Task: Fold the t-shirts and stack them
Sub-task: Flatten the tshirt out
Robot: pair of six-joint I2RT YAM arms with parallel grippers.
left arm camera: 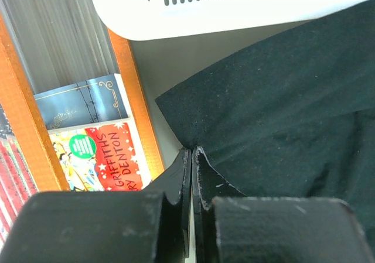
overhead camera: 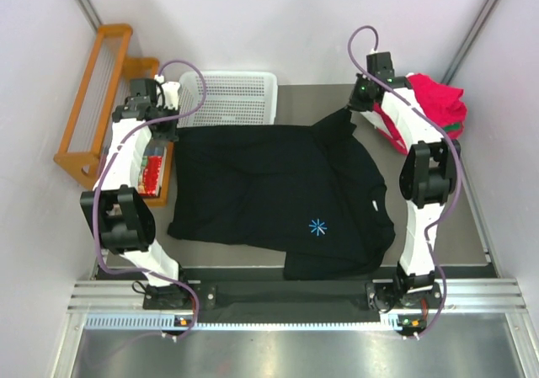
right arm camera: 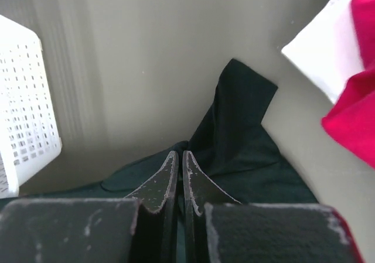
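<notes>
2 grippers are squeezed tight. The left gripper (left arm camera: 191,152) seems to pinch 1 far corner of the black t-shirt (overhead camera: 278,184). The right gripper (right arm camera: 179,153) pinches its other far corner, by the sleeve. The shirt hangs with its far edge held up between the arms and its near part on the table (overhead camera: 307,98). The white basket (overhead camera: 236,96) sits just behind it. If 1 pinch holds too little cloth, that corner could slip out, and the fold would come out crooked.
</notes>
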